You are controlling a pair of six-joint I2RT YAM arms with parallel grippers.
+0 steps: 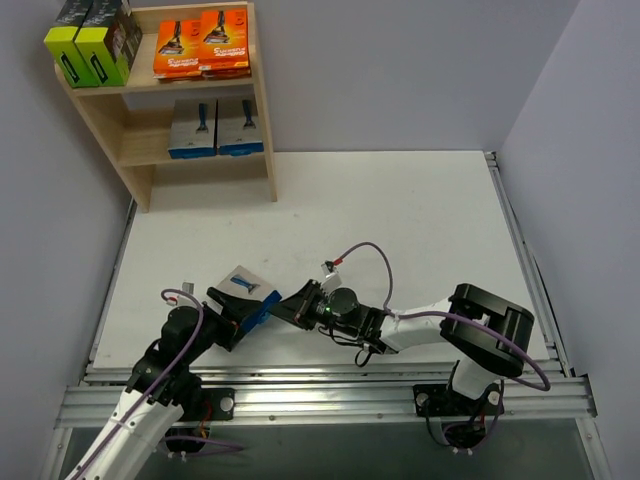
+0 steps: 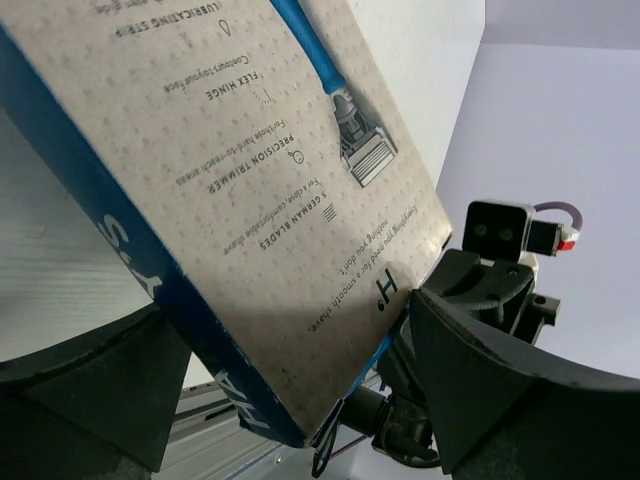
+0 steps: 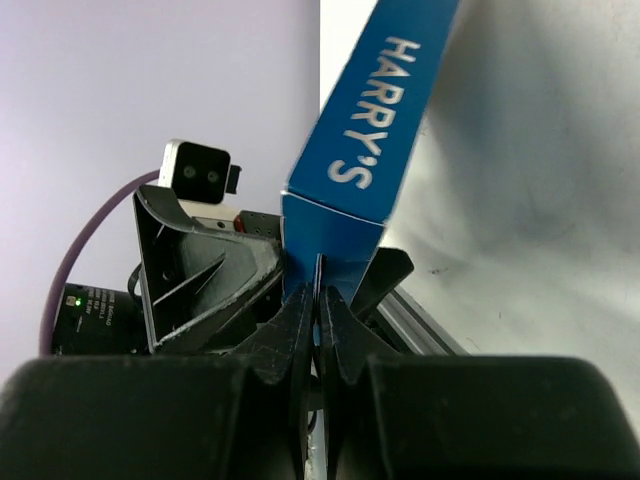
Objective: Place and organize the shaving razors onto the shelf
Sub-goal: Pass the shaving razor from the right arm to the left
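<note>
A flat grey razor card with blue sides (image 1: 243, 287) is held tilted above the table's near left part, between both grippers. My left gripper (image 1: 240, 312) straddles its lower part; in the left wrist view (image 2: 285, 320) both fingers are spread around the card (image 2: 260, 180). My right gripper (image 1: 283, 306) is shut on the thin flap at the card's end, as the right wrist view (image 3: 320, 300) shows under the blue "HARRY'S" side (image 3: 370, 130). The wooden shelf (image 1: 262, 110) stands at the far left.
The shelf's top tier holds lime-green boxes (image 1: 92, 45) and orange packs (image 1: 200, 42); its lower tier holds two grey cards (image 1: 215, 128). Grey walls close in the white table (image 1: 400, 220). A metal rail (image 1: 320, 400) runs along the near edge.
</note>
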